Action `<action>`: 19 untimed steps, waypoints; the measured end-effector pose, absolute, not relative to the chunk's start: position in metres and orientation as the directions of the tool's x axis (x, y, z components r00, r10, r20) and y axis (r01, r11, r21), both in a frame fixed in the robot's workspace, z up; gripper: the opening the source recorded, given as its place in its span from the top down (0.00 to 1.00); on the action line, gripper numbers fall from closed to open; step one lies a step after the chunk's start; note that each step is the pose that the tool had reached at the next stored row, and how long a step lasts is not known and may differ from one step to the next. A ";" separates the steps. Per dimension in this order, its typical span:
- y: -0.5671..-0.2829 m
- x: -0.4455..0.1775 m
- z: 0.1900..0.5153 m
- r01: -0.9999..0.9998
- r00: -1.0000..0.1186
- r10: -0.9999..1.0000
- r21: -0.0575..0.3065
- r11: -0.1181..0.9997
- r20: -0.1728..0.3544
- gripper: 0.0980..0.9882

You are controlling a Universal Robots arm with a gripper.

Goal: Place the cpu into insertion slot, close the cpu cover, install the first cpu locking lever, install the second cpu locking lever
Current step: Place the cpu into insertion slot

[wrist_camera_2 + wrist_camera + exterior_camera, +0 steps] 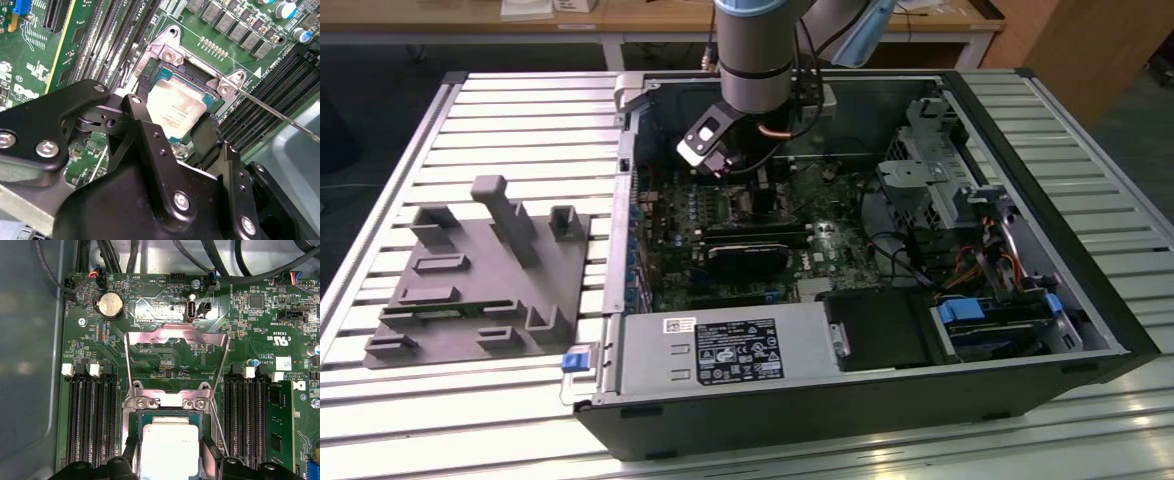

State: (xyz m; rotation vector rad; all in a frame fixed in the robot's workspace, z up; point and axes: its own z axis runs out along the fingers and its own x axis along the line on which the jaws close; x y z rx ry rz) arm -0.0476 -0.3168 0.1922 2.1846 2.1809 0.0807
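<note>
The gripper (172, 116) reaches down into an open computer case (854, 415) that lies on its side on a slatted metal table (520, 110), so the green board (90, 340) faces up and can be reached from above. In both wrist views its black fingers (136, 107) are set wide, one on either side of the chip (170, 445), without holding it. The chip sits squarely within the silver rim of the socket (167, 401); whether it is fully seated or just above the contacts I cannot tell. The cover (145, 337) stands raised up from the board on its hinge, which leaves the socket bare for the chip to go in. A thin wire lever (272, 109) sticks out to one side, unlatched, likely so that the cover is free to swing. Long black memory slots (92, 425) flank the socket. The board carries white printed lettering, the chip's top bears faint marking, and a black-and-white label (734, 350) covers the metal power box in the exterior view. A grey moulded holder (480, 270) rests on the table at the exterior view's left.
</note>
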 end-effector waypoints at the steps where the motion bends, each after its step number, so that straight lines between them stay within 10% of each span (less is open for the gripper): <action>1: -0.317 -0.048 0.192 0.997 0.002 1.000 0.075 -0.002 -0.001 0.42; 19: -0.317 -0.048 0.204 0.997 0.002 1.000 0.075 -0.002 -0.001 0.51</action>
